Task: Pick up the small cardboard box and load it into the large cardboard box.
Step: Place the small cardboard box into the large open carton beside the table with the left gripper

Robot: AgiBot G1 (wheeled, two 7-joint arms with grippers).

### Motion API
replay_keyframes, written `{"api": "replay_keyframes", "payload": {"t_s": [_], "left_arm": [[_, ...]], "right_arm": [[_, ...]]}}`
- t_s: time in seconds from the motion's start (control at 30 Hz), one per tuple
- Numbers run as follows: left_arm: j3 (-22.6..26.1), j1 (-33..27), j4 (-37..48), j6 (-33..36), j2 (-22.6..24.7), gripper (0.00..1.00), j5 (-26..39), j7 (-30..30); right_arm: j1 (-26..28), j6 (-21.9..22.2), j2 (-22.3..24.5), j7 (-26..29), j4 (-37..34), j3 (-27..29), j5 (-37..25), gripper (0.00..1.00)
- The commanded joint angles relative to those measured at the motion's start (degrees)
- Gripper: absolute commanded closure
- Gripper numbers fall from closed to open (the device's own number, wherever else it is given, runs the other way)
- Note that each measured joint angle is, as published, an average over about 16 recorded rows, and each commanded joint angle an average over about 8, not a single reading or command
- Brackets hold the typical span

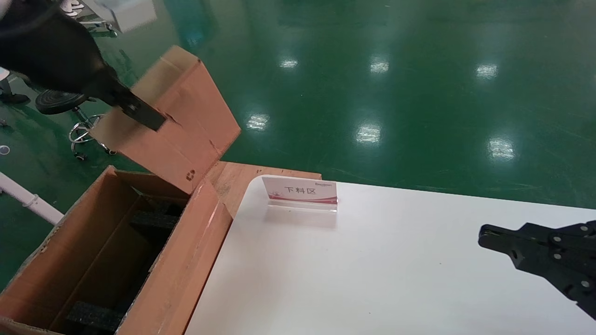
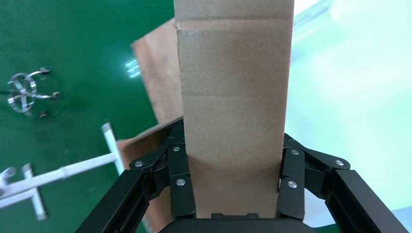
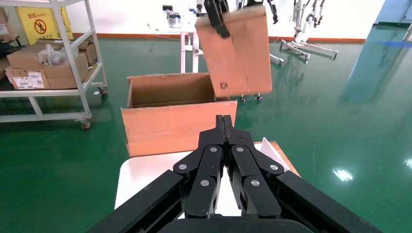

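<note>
Small cardboard box [image 1: 179,125] held in the air above the large cardboard box [image 1: 70,260].
Left claw [image 2: 237,187] is clamped across the small box's narrow side, holding it tilted over the big carton's open far end, beside the white counter [image 1: 396,279]. Right claw [image 3: 223,127] hovers above the counter's right edge, fingers pressed together, holding nothing.

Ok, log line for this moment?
left end effector: shut on small cardboard box | above large cardboard box | right end effector: shut, over table
</note>
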Motion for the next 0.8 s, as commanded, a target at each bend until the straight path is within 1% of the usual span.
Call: {"api": "replay_keyframes", "payload": {"t_s": [0.03, 0.13, 0.17, 0.27, 0.4, 0.43, 0.6, 0.8], "left_arm": [[-1.32, -1.94, 0.2, 2.25, 0.62, 1.0, 1.24, -0.78], [-2.26, -2.69, 0.07, 5.45, 1.23, 1.0, 2.74, -3.17], [-2.15, -3.15, -0.2, 6.49, 1.31, 1.0, 2.89, -4.02], [-0.34, -5.2, -1.4, 8.74, 1.13, 1.0, 2.22, -6.43], [4.47, -8.21, -2.76, 10.49, 0.8, 1.0, 0.1, -8.72], [5.75, -8.65, -2.87, 10.56, 0.73, 1.0, -0.4, -9.1], [10.9, -9.41, -2.84, 10.4, -0.78, 1.0, -2.25, -9.77], [14.07, -9.37, -3.02, 10.14, -5.67, 1.0, -2.52, -8.3]], "right_arm": [[0.0, 0.0, 0.0, 0.0, 0.0, -0.01, 0.0, 1.0], [0.0, 0.01, 0.01, -0.01, 0.0, -0.02, 0.01, 1.0], [0.0, 0.01, 0.01, -0.01, 0.0, -0.02, 0.01, 0.98], [0.01, 0.01, 0.01, -0.01, 0.0, -0.03, 0.02, 0.61], [0.01, 0.02, 0.02, -0.02, 0.0, -0.04, 0.03, 0.11], [0.01, 0.02, 0.02, -0.02, 0.0, -0.05, 0.03, 0.0], [0.01, 0.03, 0.03, -0.03, 0.0, -0.06, 0.04, 0.0], [0.02, 0.03, 0.03, -0.04, 0.0, -0.08, 0.06, 0.0]]}}
